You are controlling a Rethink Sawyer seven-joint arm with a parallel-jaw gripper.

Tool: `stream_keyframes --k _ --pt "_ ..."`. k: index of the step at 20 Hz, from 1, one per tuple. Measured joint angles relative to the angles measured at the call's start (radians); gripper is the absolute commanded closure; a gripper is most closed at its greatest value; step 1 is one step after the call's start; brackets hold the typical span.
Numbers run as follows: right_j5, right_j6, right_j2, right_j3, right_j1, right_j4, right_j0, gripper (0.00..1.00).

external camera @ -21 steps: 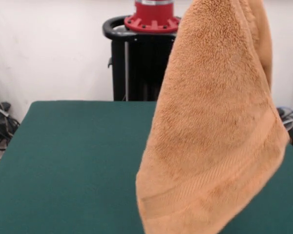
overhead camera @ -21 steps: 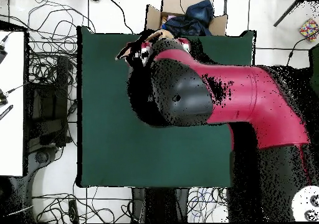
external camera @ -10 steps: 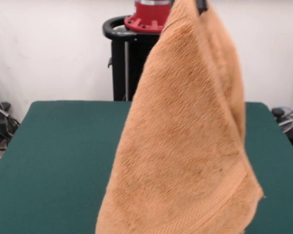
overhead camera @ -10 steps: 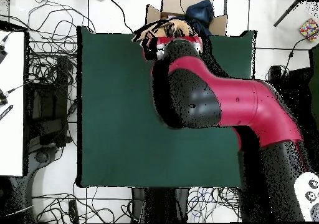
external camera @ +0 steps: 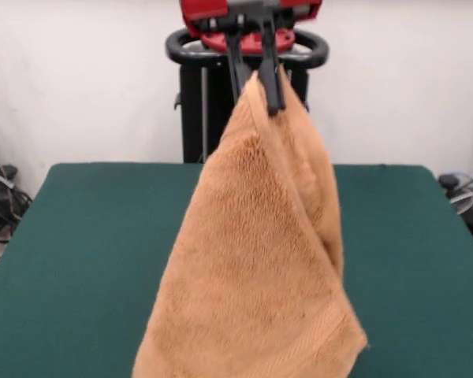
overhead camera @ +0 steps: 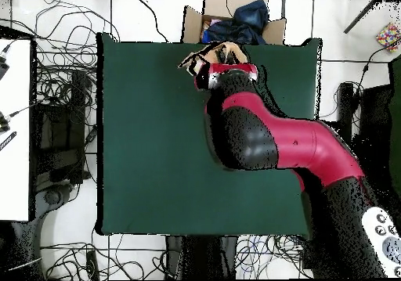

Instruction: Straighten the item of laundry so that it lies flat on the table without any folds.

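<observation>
There is one towel, one counter and one red and black arm carrying one tool. The tool's two black fingers are pinched closed on the top corner of the orange-tan terry towel, holding it up in the air. From that pinched point the towel hangs down as a widening, cone-like drape with a long vertical fold down its right side, and a woven border band runs along its lower edge. Its bottom runs past the lower edge of the front view, so whether it touches the counter cannot be told. In the overhead view only a scrap of the towel peeks out beside the arm. The counter has a dark green felt-like top. Behind it stand the black pedestal and a white wall. Cables lie tangled across the white floor, and an open cardboard box sits just past the counter's edge.
</observation>
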Motion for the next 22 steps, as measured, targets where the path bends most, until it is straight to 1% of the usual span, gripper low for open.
stream_keyframes --k 2,6,8,14,22 --pt "-0.045 0.000 0.000 0.018 0.030 -0.028 -0.005 1.00" --pt "-0.070 0.000 0.002 0.046 0.068 -0.060 -0.015 1.00" --pt "-0.070 0.000 0.003 0.064 0.090 -0.081 -0.025 1.00" --pt "-0.070 0.000 0.011 0.110 0.124 -0.109 -0.051 1.00" --pt "-0.070 0.000 0.018 0.166 0.152 -0.140 -0.066 1.00"
